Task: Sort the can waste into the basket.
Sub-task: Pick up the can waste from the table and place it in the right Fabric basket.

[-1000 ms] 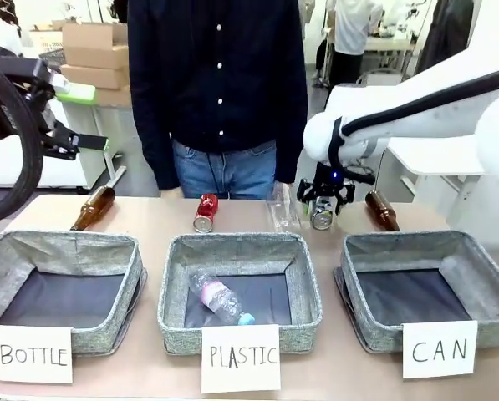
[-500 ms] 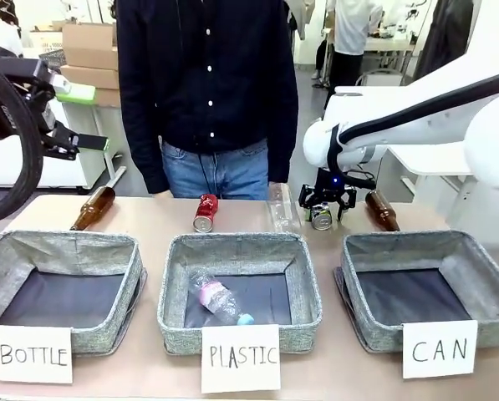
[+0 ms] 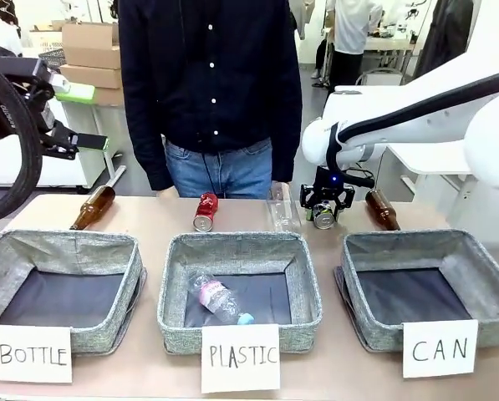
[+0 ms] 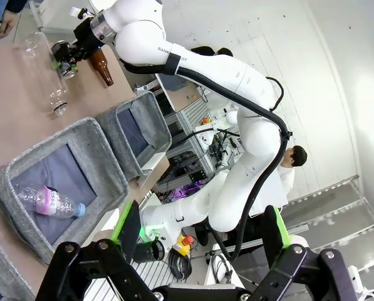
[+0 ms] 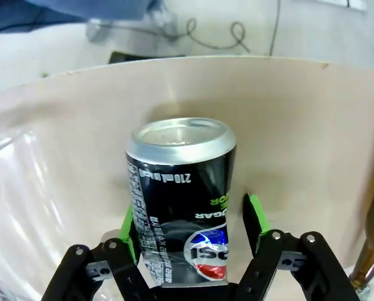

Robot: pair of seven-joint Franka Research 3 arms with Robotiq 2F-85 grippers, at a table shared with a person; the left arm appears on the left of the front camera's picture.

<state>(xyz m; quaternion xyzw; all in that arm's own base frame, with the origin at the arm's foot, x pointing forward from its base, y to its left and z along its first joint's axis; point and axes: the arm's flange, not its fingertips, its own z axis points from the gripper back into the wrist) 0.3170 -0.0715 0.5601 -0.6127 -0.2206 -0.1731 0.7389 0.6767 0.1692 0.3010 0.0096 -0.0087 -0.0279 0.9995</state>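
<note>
On the pale wooden desk (image 3: 149, 219), the right gripper's (image 5: 192, 216) fingers straddled the black can (image 5: 180, 188), which lay near the far edge beside a brown bottle (image 3: 382, 210) (whether they pinched it could not be told), behind the CAN basket (image 3: 483, 276). The red can (image 3: 206, 211) lay farther left. The left gripper (image 4: 200, 219) hung with fingers wide, and cardboard boxes (image 3: 94, 50) were stacked in the room beyond.
</note>
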